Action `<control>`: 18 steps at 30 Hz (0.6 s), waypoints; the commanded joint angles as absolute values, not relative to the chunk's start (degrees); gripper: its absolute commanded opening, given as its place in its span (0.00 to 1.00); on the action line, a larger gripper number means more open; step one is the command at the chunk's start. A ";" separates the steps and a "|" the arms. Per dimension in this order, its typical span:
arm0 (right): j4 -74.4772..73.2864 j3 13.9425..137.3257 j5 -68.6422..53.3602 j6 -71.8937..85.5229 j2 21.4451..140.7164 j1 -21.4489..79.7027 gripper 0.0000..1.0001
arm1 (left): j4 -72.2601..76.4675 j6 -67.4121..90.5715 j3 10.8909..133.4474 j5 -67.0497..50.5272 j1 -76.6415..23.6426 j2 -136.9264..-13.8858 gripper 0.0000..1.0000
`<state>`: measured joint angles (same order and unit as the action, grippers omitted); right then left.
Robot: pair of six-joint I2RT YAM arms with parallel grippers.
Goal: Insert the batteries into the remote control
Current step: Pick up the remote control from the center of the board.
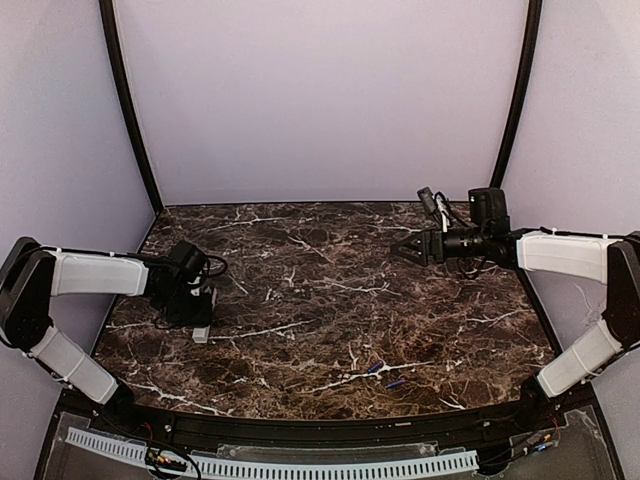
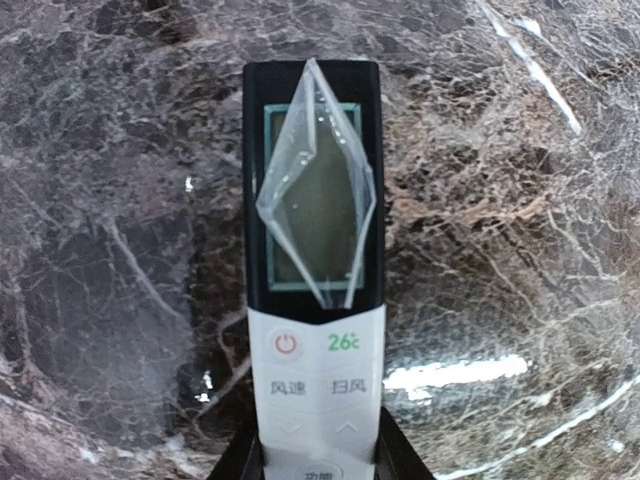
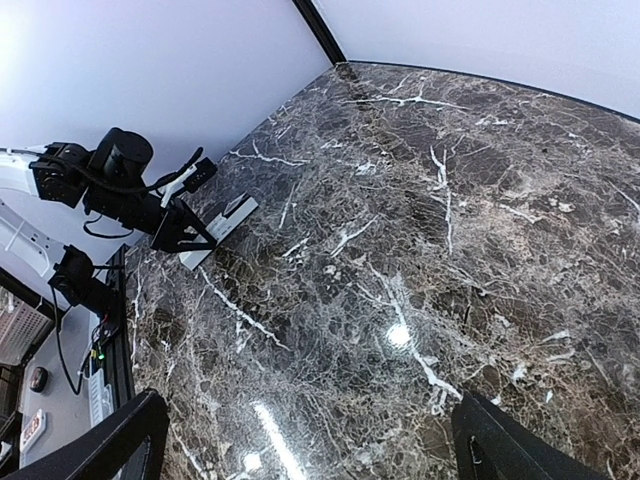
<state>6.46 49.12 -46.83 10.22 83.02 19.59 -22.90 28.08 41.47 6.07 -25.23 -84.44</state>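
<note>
The remote control (image 2: pixel 318 380) is a white bar with a black display end under a peeling clear film, buttons facing up. My left gripper (image 2: pixel 318 462) is shut on its white lower part, one finger (image 2: pixel 236 462) on each side. In the top view this gripper (image 1: pixel 190 300) sits at the table's left with the remote's white end (image 1: pixel 201 333) sticking out toward the front. Two small blue batteries (image 1: pixel 375 367) (image 1: pixel 395 383) lie near the front edge, right of centre. My right gripper (image 1: pixel 403 250) is open and empty above the back right, far from both.
The dark marble table (image 1: pixel 320 290) fills the views, walled by pale panels at the back and sides. In the right wrist view the left gripper (image 3: pixel 175 232) and the remote (image 3: pixel 228 218) show at the far left edge, and the right gripper (image 3: pixel 310 440) spans bare marble.
</note>
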 commanded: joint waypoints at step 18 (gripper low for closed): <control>2.31 49.68 -60.68 11.81 79.04 27.84 0.99 | 2.78 15.00 49.77 -49.01 -41.52 -82.10 0.12</control>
